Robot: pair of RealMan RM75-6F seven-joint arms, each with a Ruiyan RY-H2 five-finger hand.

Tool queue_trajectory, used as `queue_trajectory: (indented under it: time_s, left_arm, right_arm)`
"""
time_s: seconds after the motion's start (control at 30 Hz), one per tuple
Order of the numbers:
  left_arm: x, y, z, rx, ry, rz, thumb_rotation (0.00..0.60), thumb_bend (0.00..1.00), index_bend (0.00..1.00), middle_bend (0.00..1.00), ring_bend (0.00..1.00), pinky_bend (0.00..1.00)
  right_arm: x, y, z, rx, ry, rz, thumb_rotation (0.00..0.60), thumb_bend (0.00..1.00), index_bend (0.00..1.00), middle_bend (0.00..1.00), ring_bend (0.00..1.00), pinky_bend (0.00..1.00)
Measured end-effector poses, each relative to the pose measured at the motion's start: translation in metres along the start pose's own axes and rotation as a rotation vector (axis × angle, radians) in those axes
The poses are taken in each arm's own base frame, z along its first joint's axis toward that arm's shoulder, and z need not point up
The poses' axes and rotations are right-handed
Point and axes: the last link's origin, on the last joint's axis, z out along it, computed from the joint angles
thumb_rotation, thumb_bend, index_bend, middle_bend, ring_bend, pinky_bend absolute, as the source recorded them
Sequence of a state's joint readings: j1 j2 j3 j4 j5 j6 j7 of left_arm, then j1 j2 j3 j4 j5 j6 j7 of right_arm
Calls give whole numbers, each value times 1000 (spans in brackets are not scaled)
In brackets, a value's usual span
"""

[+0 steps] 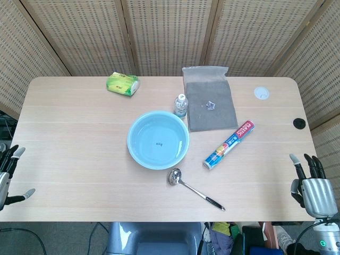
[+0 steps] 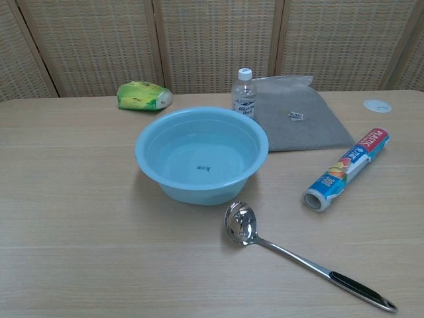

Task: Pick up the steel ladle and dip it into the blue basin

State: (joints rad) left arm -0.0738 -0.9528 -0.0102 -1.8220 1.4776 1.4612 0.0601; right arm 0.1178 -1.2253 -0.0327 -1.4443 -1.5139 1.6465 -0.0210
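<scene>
The steel ladle (image 1: pixel 194 189) (image 2: pixel 298 255) lies flat on the table just in front of the blue basin (image 1: pixel 158 139) (image 2: pixel 202 154), its bowl toward the basin and its black-tipped handle pointing to the front right. The basin stands upright at the table's middle. My left hand (image 1: pixel 7 172) hangs off the table's left edge with fingers apart and nothing in it. My right hand (image 1: pixel 312 187) is off the front right corner, fingers spread and holding nothing. Neither hand shows in the chest view.
A roll of plastic wrap (image 1: pixel 229 144) (image 2: pixel 347 169) lies right of the basin. Behind it are a small water bottle (image 1: pixel 181 105) (image 2: pixel 244 93), a grey cloth (image 1: pixel 210 103) (image 2: pixel 298 119), a green packet (image 1: pixel 122 84) (image 2: pixel 144 95) and a white disc (image 1: pixel 261 93).
</scene>
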Motion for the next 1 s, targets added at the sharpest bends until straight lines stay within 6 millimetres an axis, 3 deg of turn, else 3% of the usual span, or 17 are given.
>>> queue_trajectory:
  time_s: [0.27,0.33,0.4,0.47,0.57,0.67,1.0]
  left_arm:
    - [0,-1,-1,2,-3,1,600,0,0,0,0,0]
    - [0,-1,-1,3,-3,1,600,0,0,0,0,0]
    - [-1,-1,0,5,-3,2,600,0,0,0,0,0]
    - [-2,-1,0,8,-8,7,600,0,0,0,0,0]
    - [-3,-1,3,12,-11,11,600,0,0,0,0,0]
    - [-3,1,4,12,-8,10,600,0,0,0,0,0]
    - [-6,2,8,18,-18,21,600,0,0,0,0,0]
  right_arm:
    - [1,1,-1,7,21,-1,600,0,0,3,4,0]
    - [2,-1,-1,17,23,-4,600,0,0,98,110,27]
    - [4,-4,0,42,32,-11,600,42,0,335,360,159]
    - [5,-9,2,83,43,-28,600,208,0,592,609,453]
    - [9,-20,11,182,59,-90,600,485,0,732,745,834]
    - [11,-33,22,281,64,-185,600,626,0,768,803,976]
    - [-13,-92,42,720,-80,-546,600,670,0,775,824,1000]
